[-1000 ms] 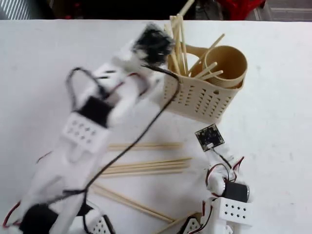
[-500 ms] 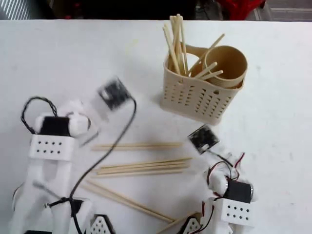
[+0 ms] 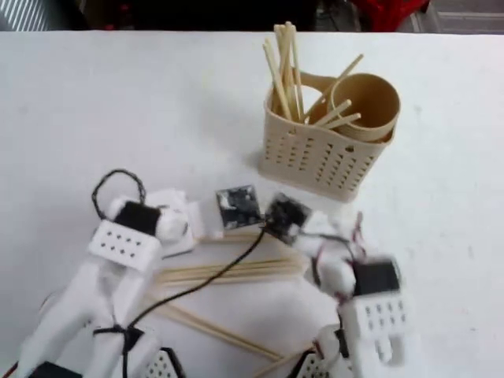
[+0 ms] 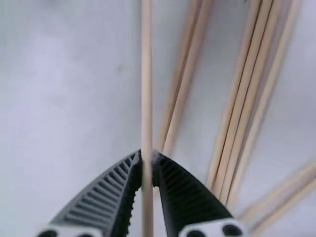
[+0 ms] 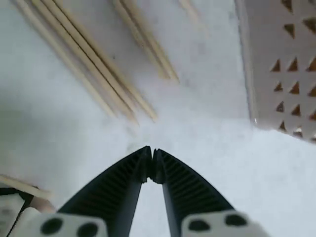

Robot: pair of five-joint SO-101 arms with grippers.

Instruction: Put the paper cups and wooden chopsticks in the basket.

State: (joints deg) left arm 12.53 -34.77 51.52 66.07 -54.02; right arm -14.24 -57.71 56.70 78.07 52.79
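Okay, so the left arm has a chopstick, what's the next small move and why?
Probably lift it straight up a little. The left gripper is shut on one chopstick, loose chopsticks lie close beside it, and the basket stands farther off, so clearing them first seems wise.

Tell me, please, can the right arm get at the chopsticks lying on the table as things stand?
Probably yes. The right pincer is shut and empty, and the loose chopsticks lie just ahead of it with nothing between. It would need to open first.
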